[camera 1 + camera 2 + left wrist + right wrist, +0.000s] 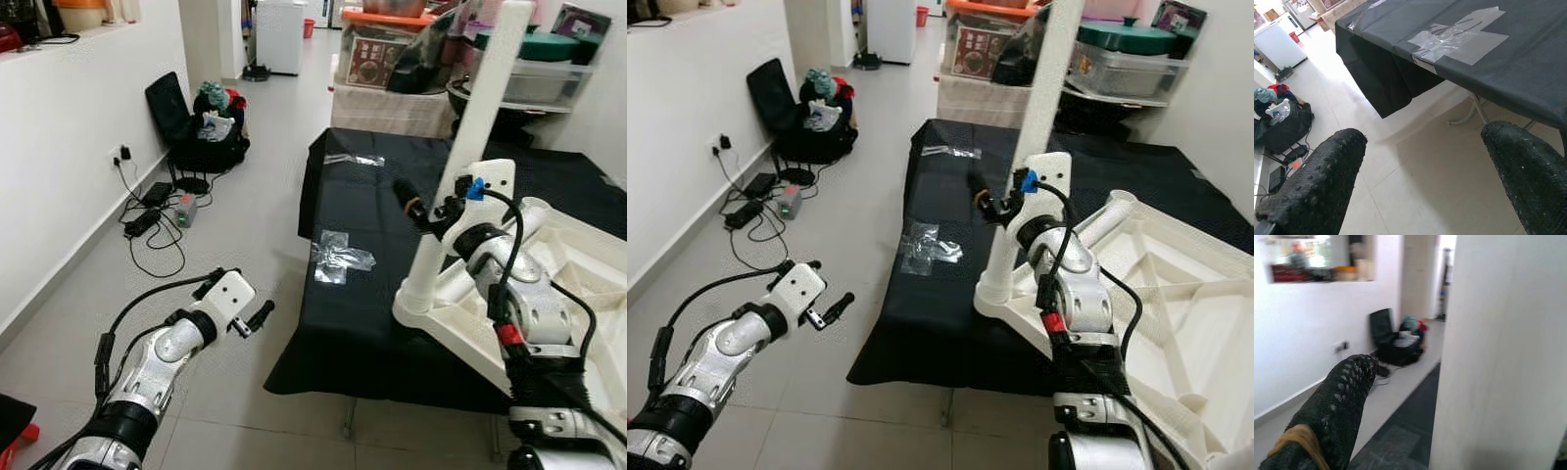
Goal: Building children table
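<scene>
Meanwhile, left end effector [257, 318] hovers beside black table [372, 323] edge.

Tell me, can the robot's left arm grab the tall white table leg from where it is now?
Probably not yet. The left gripper hovers open over the floor, off the edge of the black-covered table, while the white table leg stands further right, with the right gripper already at it. The path looks free, though.

The white leg [468, 147] runs off the picture's top; the upturned tabletop [1176, 304] beside it is cut at the right edge — the right gripper's [423, 211] far finger hides behind that leg.
</scene>
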Tool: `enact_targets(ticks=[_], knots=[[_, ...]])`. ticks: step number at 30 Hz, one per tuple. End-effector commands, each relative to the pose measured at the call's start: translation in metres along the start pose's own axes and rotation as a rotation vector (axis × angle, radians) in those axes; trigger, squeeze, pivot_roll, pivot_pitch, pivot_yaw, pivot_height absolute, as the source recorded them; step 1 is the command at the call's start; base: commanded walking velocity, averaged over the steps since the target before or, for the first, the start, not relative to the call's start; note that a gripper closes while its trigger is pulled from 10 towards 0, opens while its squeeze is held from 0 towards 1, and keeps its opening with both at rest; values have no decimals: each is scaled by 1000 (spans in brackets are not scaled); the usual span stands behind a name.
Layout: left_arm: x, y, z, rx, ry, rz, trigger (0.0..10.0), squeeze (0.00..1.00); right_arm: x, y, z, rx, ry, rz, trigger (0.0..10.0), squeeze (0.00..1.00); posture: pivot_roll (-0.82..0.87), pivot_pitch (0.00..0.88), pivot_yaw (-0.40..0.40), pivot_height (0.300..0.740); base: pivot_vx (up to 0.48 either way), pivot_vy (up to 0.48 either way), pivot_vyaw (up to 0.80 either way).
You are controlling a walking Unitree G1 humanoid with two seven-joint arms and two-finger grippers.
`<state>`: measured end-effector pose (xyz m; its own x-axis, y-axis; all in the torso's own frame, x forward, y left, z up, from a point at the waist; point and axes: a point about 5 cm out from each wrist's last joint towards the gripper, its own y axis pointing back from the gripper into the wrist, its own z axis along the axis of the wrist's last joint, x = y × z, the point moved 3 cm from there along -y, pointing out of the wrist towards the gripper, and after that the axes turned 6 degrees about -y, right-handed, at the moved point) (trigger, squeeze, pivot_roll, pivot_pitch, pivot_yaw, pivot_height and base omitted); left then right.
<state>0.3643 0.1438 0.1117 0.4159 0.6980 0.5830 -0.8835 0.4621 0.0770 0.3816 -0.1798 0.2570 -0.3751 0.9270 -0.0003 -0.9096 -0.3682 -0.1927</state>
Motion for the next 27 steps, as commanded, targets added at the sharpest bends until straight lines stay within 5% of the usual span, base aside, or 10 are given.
enact_targets(ticks=[1,12,14,16,22,23,27], knots=[[-3,0,-4,18,-9,-16,10000,0,3,-6,-4,32,-10,63,10000,0,82,0,-87,740,0,0,0],[-4,1,-5,20,-12,-23,10000,0,-9,-4,-14,108,-129,200,10000,0,92,0,-96,740,0,0,0],[-4,1,-5,19,-12,-25,10000,0,-6,-6,-16,108,-149,217,706,0,95,0,-95,740,0,0,0],[-5,1,-4,17,-13,-26,10000,0,-5,-7,-20,117,-153,209,0,0,96,0,-96,740,0,0,0],[-5,1,-4,17,-13,-27,10000,0,-6,-7,-21,118,-155,190,0,0,96,0,-97,740,0,0,0],[-4,1,-4,18,-14,-27,10000,0,-18,-9,-24,106,-143,39,0,0,90,0,-94,740,0,0,0],[-4,1,-5,19,-14,-26,10000,0,-25,-9,-24,96,-136,-43,0,0,90,0,-94,740,0,0,0]])
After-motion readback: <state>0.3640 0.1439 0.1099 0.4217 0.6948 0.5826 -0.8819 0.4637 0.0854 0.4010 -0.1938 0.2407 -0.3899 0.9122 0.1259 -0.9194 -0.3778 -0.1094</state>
